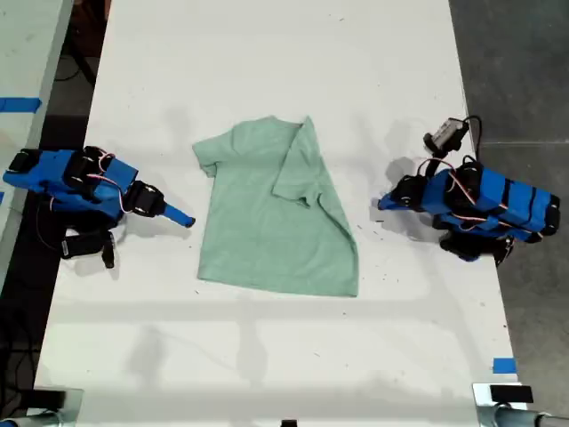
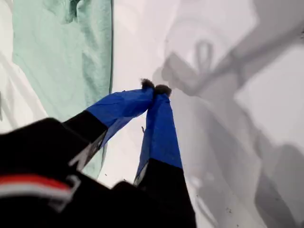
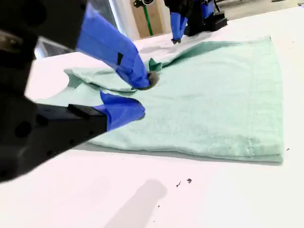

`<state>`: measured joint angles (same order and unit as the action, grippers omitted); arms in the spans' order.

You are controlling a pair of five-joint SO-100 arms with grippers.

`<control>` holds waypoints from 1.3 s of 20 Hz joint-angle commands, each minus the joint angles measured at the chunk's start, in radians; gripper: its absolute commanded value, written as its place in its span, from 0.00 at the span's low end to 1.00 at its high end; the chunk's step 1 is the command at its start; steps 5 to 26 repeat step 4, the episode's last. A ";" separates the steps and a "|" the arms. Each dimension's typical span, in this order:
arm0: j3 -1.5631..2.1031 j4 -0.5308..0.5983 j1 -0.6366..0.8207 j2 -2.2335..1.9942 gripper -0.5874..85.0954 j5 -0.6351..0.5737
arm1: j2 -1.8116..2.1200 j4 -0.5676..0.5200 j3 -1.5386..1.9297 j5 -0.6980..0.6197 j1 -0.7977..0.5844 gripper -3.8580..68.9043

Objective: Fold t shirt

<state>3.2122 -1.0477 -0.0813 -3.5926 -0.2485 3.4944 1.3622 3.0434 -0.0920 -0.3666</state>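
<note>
The t shirt (image 1: 267, 222) lies flat near the middle of the worktop (image 1: 267, 53), between the two arms and touching neither. The fold looks begun but far from finished. The side toward the exterior view's right is already turned in, and that flap (image 1: 307, 169) lies slanted across the chest with its sleeve on top. The other sleeve (image 1: 209, 151) is spread out flat on the exterior view's left, and the hem (image 1: 276, 283) has not been brought up. By my judgement that leaves the second side fold and the bottom-to-collar fold to do.

My first claw (image 1: 382, 204) is pinched closed with nothing in it, its tips meeting over bare worktop just beside the shirt's edge. The first wrist view shows this plainly (image 2: 156, 88). My second claw (image 1: 184, 219) sits on the exterior view's left with its jaws parted a moderate way and empty. In the second wrist view it (image 3: 144, 96) is poised near the unfolded side of the shirt (image 3: 213, 95).

The worktop is long, white and smooth, with shadows of the arms and a few dark specks (image 3: 183, 182). Dark floor (image 1: 524, 71) runs along the exterior view's right. A second pale table (image 1: 27, 53) stands at that view's left. A blue tape tab (image 1: 504, 365) marks the worktop near the lower right of the exterior view, and another tab (image 1: 20, 104) sits on the pale table.
</note>
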 commanded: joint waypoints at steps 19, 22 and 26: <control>-0.003 0.015 0.003 -0.009 0.08 0.003 | 0.015 -0.005 0.038 0.012 0.002 0.06; -0.003 0.015 0.003 -0.009 0.08 0.003 | 0.015 -0.005 0.038 0.012 0.002 0.06; -0.003 0.015 0.003 -0.009 0.08 0.003 | 0.015 -0.005 0.038 0.012 0.002 0.06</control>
